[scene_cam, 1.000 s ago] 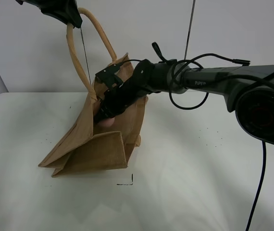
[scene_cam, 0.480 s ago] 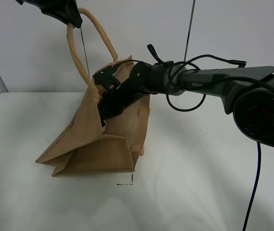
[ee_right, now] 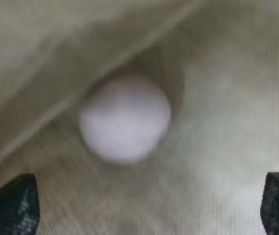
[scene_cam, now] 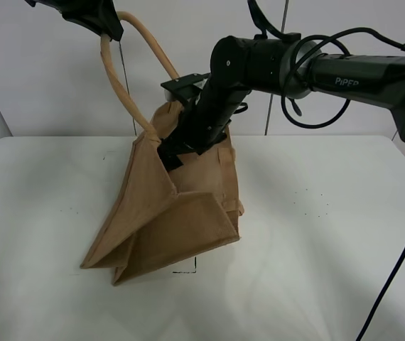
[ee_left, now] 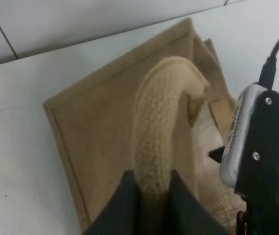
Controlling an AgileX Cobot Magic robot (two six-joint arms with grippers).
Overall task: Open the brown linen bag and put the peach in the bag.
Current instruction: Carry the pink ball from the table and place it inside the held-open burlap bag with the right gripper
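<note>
Your left end effector (ee_left: 151, 196) pinches the handle (ee_left: 159, 122) so the brown linen bag (scene_cam: 167, 220) gapes for your spread right end effector (ee_right: 147, 210), with the peach (ee_right: 125, 117) lying free just beyond it.

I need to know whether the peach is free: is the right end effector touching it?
Apart. The right wrist view shows the peach lying in the brown linen bag, with bare fabric between it and both fingertips of the right end effector.
</note>
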